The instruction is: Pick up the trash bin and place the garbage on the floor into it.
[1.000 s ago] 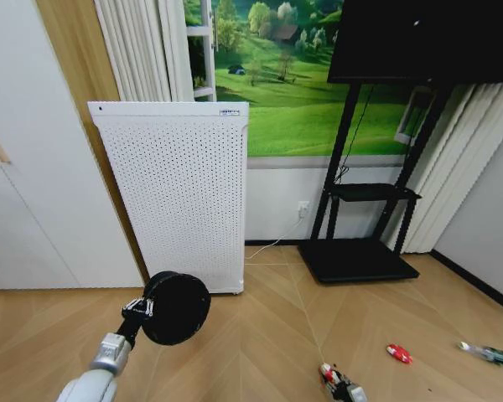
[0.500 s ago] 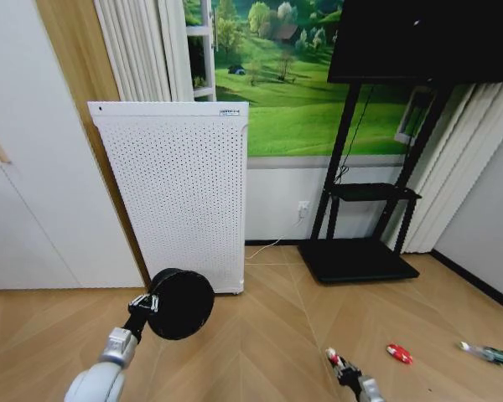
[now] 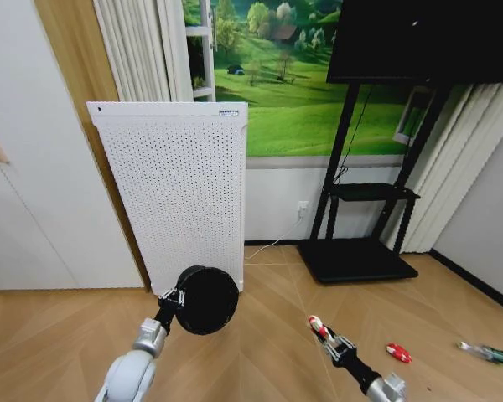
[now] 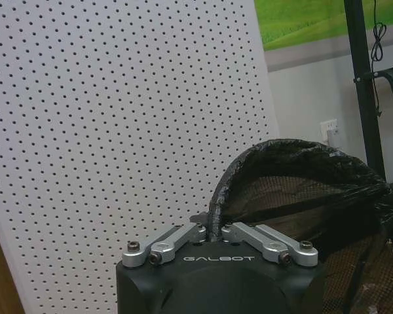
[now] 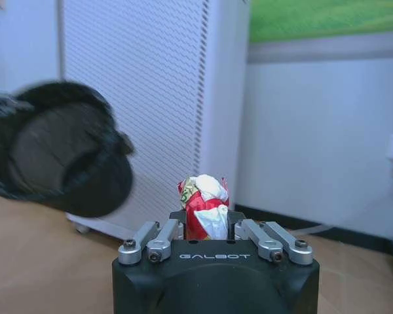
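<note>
The black mesh trash bin (image 3: 208,300) hangs in the air, tipped on its side with its mouth turned to the right. My left gripper (image 3: 174,297) is shut on its rim (image 4: 216,196). My right gripper (image 3: 318,328) is raised off the floor and shut on the red-and-white wrapper (image 5: 203,203), a short way right of the bin (image 5: 59,157). A red wrapper piece (image 3: 398,353) lies on the wood floor at the right. Farther right lies the clear bottle with a green cap (image 3: 486,354).
A tall white perforated appliance (image 3: 180,193) stands against the wall right behind the bin. A black TV stand (image 3: 360,251) with a low base stands at the right, and a thin cable runs across the floor. White doors line the left.
My left arm has carried the bin to the right. My right gripper has risen from the lower edge with the red-and-white wrapper, moving left toward the bin.
</note>
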{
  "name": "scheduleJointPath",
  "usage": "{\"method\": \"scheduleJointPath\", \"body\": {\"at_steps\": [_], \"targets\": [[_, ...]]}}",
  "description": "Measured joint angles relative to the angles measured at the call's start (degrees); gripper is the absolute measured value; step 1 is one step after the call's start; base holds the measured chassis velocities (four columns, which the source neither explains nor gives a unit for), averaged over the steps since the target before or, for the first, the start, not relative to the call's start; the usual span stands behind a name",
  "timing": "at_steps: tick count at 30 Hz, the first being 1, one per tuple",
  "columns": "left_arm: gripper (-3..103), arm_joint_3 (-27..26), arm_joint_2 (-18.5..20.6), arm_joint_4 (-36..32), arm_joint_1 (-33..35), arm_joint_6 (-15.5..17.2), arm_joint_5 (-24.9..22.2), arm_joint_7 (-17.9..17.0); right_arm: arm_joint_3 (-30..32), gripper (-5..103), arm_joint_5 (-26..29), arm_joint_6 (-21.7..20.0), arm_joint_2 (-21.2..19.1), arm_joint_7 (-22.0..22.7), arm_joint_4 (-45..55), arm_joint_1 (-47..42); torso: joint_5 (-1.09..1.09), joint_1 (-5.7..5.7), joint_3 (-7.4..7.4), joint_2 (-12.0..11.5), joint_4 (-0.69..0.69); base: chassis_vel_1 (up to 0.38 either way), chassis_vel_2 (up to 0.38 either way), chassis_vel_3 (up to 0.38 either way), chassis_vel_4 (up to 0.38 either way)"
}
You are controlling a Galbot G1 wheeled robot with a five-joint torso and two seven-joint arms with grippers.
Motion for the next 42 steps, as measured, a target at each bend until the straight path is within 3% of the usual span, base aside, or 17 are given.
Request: {"method": "scheduleJointPath", "body": {"at_steps": [2, 11, 19, 34, 36, 37, 38, 42], "targets": [[5, 1.28, -0.98, 0.87, -0.52, 0.00, 0.48, -0.11, -1.18, 29, 0.48, 0.67, 0.06, -1.89, 3.35, 0.37, 0.00, 0.01, 0.00, 0.00, -0.02, 0.000, 0.000, 0.000, 0.000], [5, 7.10, -4.64, 3.60, -2.59, -0.20, 2.15, -0.65, -6.29, 29, 0.81, -0.18, -0.28, -2.76, 7.15, 6.18, 0.01, 0.00, 0.00, 0.00, -0.01, 0.000, 0.000, 0.000, 0.000], [5, 14.50, -9.40, 9.13, -5.94, -0.23, 3.37, -1.10, -15.20, 29, 1.03, 0.63, -0.24, -3.13, -0.22, 15.41, 0.01, 0.01, 0.01, -0.01, -0.03, 0.000, 0.000, 0.000, 0.000], [5, 17.11, -11.36, 10.95, -6.15, -0.05, 4.13, -1.05, -22.86, 27, -0.41, 0.31, 3.05, -1.84, -7.44, 23.29, 0.00, 0.00, 0.01, 0.00, -0.01, 0.000, 0.000, 0.000, 0.000], [5, 16.84, -11.16, 10.73, -6.11, -0.05, 4.14, -0.99, -23.22, 37, -0.42, -0.34, 3.20, -1.70, -7.68, 23.67, 0.00, 0.01, 0.00, -0.01, -0.01, 0.000, 0.000, 0.000, 0.000], [5, 16.84, -11.16, 10.73, -6.11, -0.05, 4.14, -0.99, -23.22, 37, -0.42, -0.34, 3.20, -1.70, -7.68, 23.67, 0.00, 0.01, 0.00, -0.01, -0.01, 0.000, 0.000, 0.000, 0.000], [5, 16.79, -11.07, 10.62, -6.05, -0.06, 4.13, -0.94, -23.27, 48, -0.42, -0.55, 3.23, -1.72, -7.77, 23.81, 0.00, 0.01, 0.00, 0.00, -0.01, 0.000, 0.000, 0.000, 0.000], [5, 16.80, -11.06, 10.59, -6.00, -0.08, 4.13, -0.86, -23.24, 59, -0.42, -0.67, 3.24, -1.73, -7.79, 23.79, 0.00, 0.01, 0.00, -0.01, -0.01, 0.000, 0.000, 0.000, 0.000]]}}
